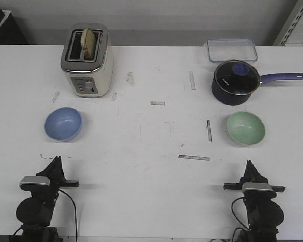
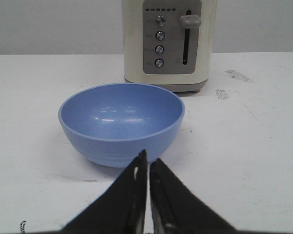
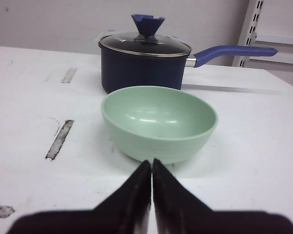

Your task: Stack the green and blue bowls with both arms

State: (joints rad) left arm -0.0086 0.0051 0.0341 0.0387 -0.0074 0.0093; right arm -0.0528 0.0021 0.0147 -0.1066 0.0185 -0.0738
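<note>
The periwinkle blue bowl [image 1: 63,123] sits upright on the left of the white table, and in the left wrist view the blue bowl [image 2: 121,122] is just ahead of my fingertips. The pale green bowl [image 1: 246,128] stands on the right; the right wrist view shows the green bowl [image 3: 158,122] close in front. My left gripper [image 1: 56,160] is shut near the table's front edge, short of the blue bowl and apart from it. My right gripper [image 1: 249,164] is shut too, short of the green bowl. Both hold nothing. The left gripper [image 2: 148,161] and right gripper [image 3: 152,163] show their jaws pressed together.
A cream toaster [image 1: 87,60] with a slice of bread stands behind the blue bowl. A dark blue lidded saucepan [image 1: 235,82] with a long handle sits just behind the green bowl. A clear plastic container [image 1: 232,50] lies at the back right. Tape marks dot the table.
</note>
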